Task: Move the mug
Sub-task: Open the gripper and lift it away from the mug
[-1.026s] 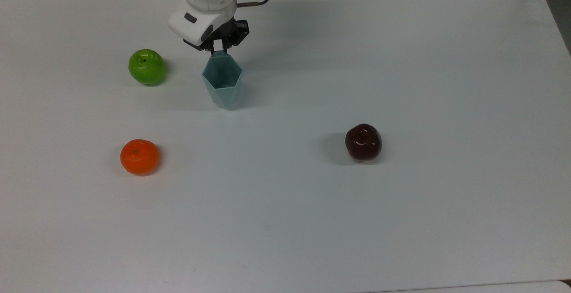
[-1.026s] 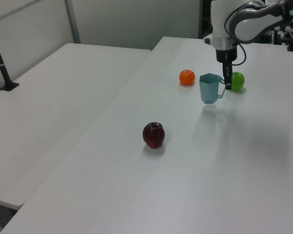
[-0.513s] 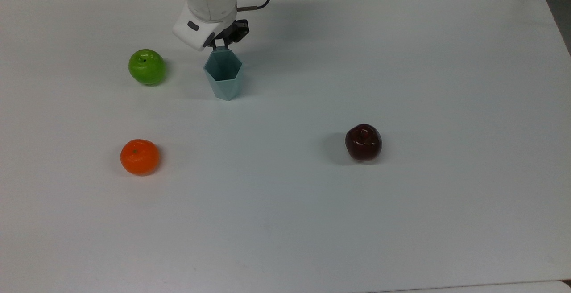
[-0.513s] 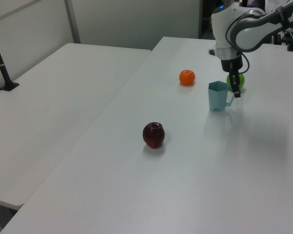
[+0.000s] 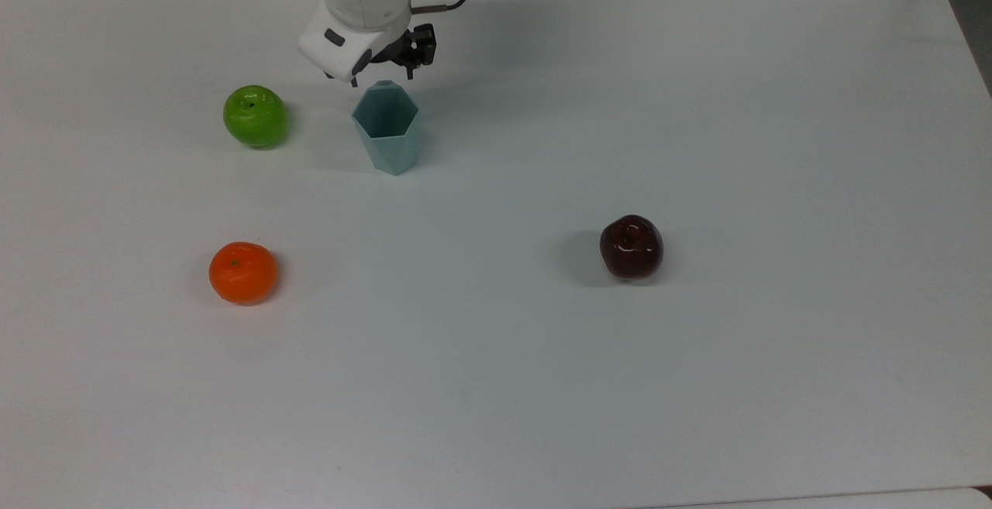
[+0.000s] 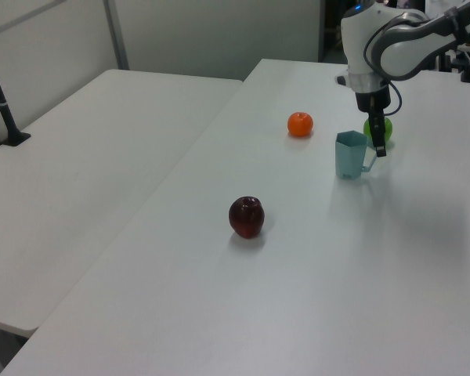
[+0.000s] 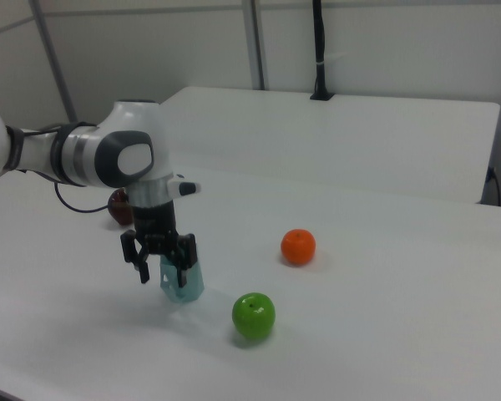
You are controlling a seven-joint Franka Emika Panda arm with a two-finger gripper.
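While the mug (image 5: 387,128) stands upright, handle toward the arm, the hand (image 7: 162,266) hangs released beside it

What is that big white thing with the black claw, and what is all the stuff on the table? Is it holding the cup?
That white thing is a robot arm, and the black claw is its gripper, two fingers for pinching. Three cameras watch one white table: one from above, two from opposite sides. On the table stand a pale teal mug, a green apple, an orange and a dark red apple. The mug stands upright on the table. In the right view the fingers are spread apart by the mug, so it looks let go, not held.
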